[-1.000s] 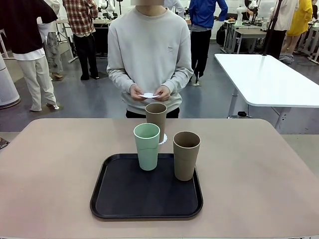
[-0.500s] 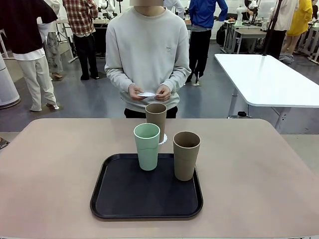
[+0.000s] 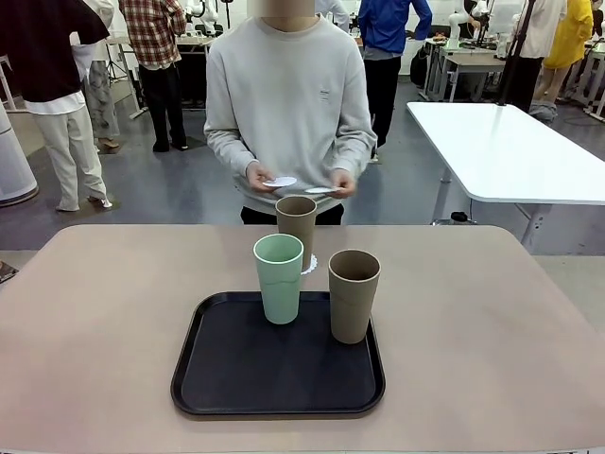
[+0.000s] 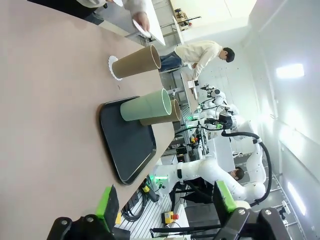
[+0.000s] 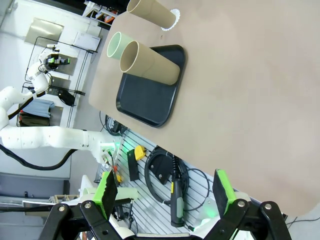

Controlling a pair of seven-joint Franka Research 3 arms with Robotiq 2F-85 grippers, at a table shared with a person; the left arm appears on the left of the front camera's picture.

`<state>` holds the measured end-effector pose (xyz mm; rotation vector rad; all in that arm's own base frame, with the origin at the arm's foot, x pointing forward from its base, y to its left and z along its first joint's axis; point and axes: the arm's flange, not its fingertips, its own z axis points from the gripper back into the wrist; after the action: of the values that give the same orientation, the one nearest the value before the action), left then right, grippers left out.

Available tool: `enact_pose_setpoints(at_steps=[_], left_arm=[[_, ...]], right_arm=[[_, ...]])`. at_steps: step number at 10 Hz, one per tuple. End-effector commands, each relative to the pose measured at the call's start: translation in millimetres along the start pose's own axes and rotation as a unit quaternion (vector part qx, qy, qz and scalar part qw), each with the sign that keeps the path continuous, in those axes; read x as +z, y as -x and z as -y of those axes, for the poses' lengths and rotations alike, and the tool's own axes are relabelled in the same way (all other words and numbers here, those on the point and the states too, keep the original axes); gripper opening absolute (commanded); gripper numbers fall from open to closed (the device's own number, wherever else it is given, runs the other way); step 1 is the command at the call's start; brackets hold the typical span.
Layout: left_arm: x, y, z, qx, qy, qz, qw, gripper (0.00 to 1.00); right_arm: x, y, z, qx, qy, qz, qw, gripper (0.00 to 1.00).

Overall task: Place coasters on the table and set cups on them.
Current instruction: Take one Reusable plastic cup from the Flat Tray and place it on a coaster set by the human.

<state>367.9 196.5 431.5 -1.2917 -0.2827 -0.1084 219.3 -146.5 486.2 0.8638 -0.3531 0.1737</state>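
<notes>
Beige table (image 3: 95, 312): wide tan top with rounded corners; a black tray (image 3: 217, 378) lies on it, centred, toward the near edge.
Tray contents: mint cup (image 3: 279, 279) at the middle of the tray's far side and brown cup (image 3: 353, 298) to its right, both upright and slightly apart; their open mouths show bare insides.
Beyond the tray: far brown cup (image 3: 296, 219) stands upright on the table, on a lacy coaster (image 3: 310, 264) whose white edge shows at its base. From the front, the mint cup covers part of it.
Person: stands at the far side, a loose coaster (image 3: 280, 182) in one hand (image 3: 260, 176) and a second loose coaster (image 3: 319, 190) in the other hand (image 3: 342, 184), hands apart, above the far edge.
In the way: the two tray cups stand between the near edge and the far brown cup.
Left gripper (image 4: 166, 199): green pads spread wide, holding nothing.
Right gripper (image 5: 163, 192): likewise released, nothing between the pads.
Around: white table (image 3: 501, 151) at far right; other people farther back.
Writing: small mark (image 3: 324, 93) on the person's sweatshirt, too small to read.
</notes>
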Motion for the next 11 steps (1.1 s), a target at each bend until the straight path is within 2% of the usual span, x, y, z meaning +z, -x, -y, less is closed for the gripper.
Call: enact_pose_setpoints(at_steps=[1,11], left_arm=[[0.9,0.2,0.3,-0.001,0.002,0.002,1.0,1.0],[0.9,0.2,0.3,-0.001,0.002,0.002,1.0,1.0]], right_arm=[[-0.9,-0.7,0.0,0.001,-0.008,0.002,1.0,1.0],[-0.9,-0.7,0.0,0.001,-0.008,0.002,1.0,1.0]])
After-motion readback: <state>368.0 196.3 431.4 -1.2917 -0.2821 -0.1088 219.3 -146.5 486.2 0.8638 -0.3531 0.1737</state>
